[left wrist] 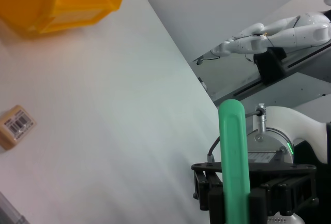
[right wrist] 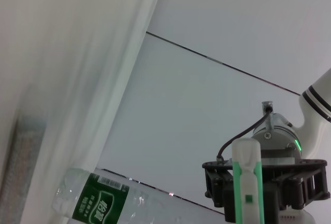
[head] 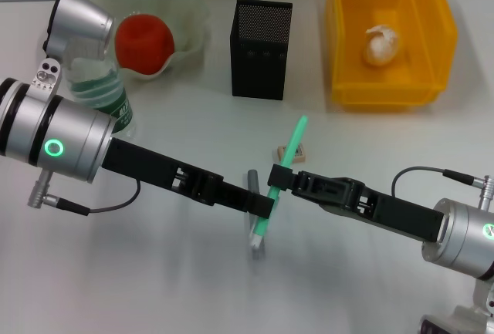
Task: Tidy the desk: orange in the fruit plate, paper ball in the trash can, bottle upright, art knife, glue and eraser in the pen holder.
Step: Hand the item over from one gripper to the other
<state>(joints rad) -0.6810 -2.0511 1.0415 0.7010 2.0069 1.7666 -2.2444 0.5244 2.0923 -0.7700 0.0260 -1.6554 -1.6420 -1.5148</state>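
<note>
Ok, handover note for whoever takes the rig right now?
Left gripper and right gripper both appear shut on the green knife, held mid-desk above the table.
Done: orange in the plate, paper ball in the yellow bin, bottle looks upright.
Left: knife, eraser and the grey stick, likely the glue, into the pen holder.

bottle [head: 104,91]: partly hidden behind the left arm, left of frame; eraser [head: 292,151]: partly covered by the green art knife [head: 282,181]; trash can [head: 388,33]: top cut off
</note>
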